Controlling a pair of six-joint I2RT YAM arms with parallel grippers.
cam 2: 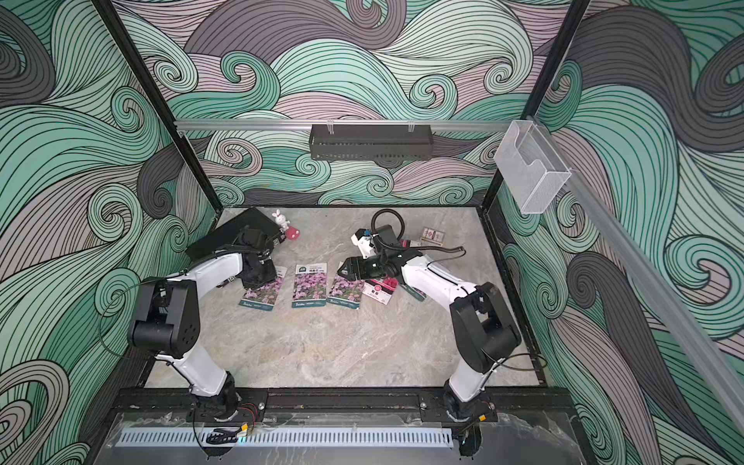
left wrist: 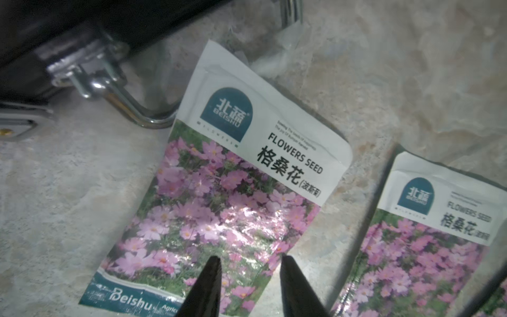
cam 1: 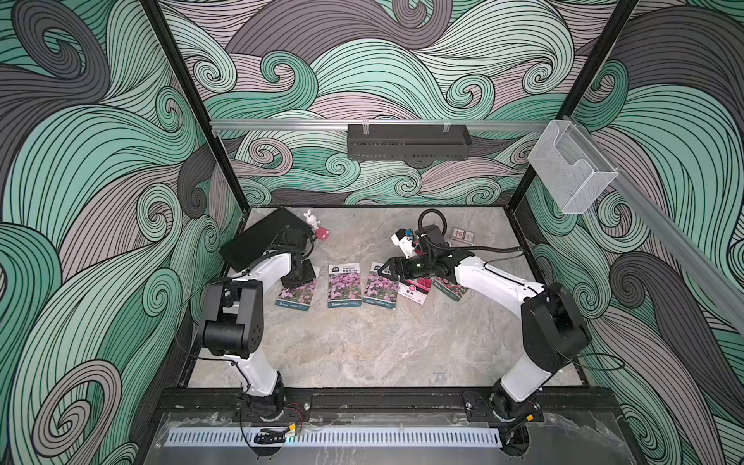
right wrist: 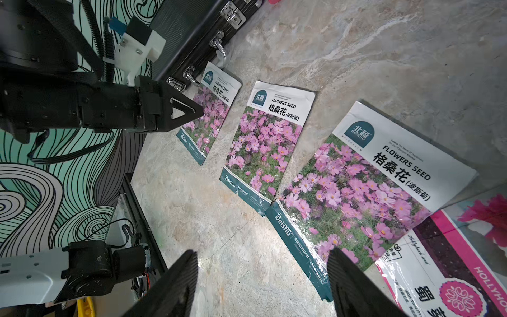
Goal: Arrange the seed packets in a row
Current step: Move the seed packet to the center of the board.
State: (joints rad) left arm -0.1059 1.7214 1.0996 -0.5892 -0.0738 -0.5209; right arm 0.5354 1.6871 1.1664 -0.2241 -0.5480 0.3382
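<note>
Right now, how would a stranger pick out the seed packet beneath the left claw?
Find the large black case at the far left. The packet lies just before it, under the left claw. Both matching pink-flower packets lie to its right.

seed packets: pink-purple bloom field on green, white header, teal logo, teal foot strip.
hollyhock packet: magenta blooms, white panel, pink stripe.
table: grey-beige marbling.
walls: teal, grey, mauve swirls, black linework.
case: black.
card box: red-white pattern.
</note>
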